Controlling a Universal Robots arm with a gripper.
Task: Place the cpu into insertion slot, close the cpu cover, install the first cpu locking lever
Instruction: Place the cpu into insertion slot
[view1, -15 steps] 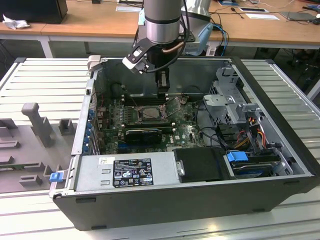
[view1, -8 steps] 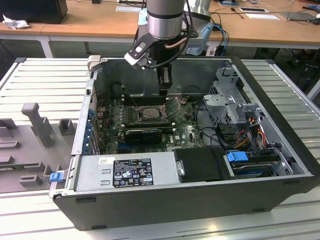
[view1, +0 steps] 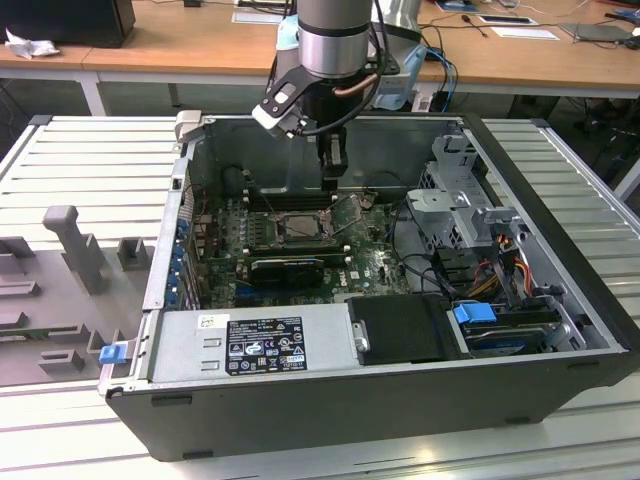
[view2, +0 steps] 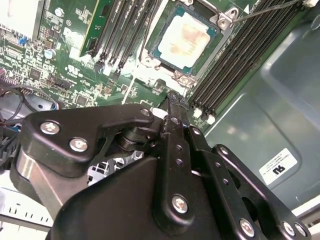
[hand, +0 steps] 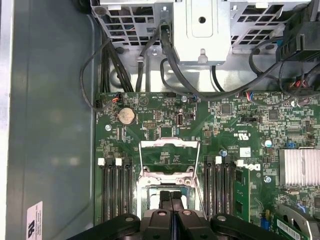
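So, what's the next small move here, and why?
Probably bring the gripper to the cover and tip it down. The cpu already sits in the slot, the cover stands open beside it, and the gripper hangs shut over the slot with nothing in it.
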